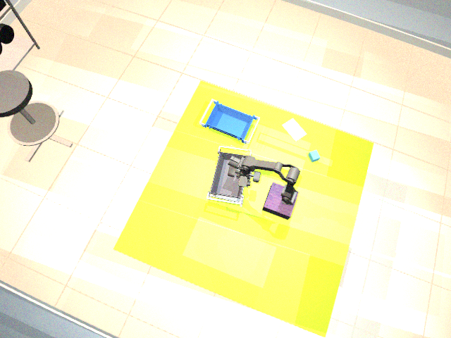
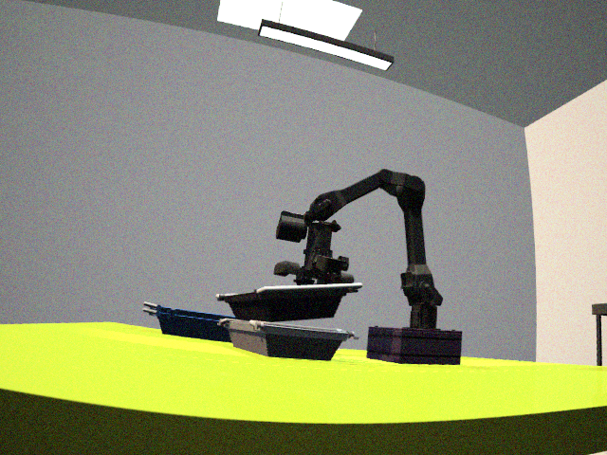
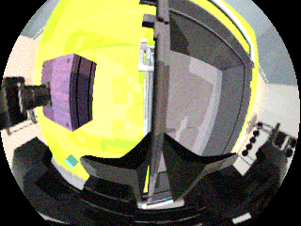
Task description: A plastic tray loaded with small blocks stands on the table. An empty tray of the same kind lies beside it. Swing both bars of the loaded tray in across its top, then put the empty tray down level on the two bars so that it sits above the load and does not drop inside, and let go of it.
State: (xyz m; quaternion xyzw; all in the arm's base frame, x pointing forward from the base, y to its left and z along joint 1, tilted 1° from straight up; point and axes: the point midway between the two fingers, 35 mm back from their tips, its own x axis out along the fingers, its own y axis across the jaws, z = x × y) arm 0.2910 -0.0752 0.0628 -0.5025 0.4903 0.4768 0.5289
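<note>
A dark grey tray (image 1: 223,187) (image 2: 289,305) (image 3: 188,89) hangs in the air, empty and close to level. My gripper (image 3: 156,135) is shut on one of its long walls; in the exterior view the fingertips are behind the rim. The lower grey tray (image 2: 294,345) stands on the table directly beneath, with a gap between its rim and the held tray's bottom. Its load is hidden. Its bars show only in part: a light bar end (image 3: 146,61) appears beside the held wall in the wrist view. Whether both bars lie across the top I cannot tell.
A blue tray (image 1: 230,122) (image 2: 193,324) stands beyond the held tray, its bars out over its ends. A cyan cube (image 1: 313,155) (image 3: 71,161) and a white sheet (image 1: 294,129) lie on the yellow table top. The arm's purple base block (image 1: 276,200) (image 2: 413,345) (image 3: 61,94) stands close by.
</note>
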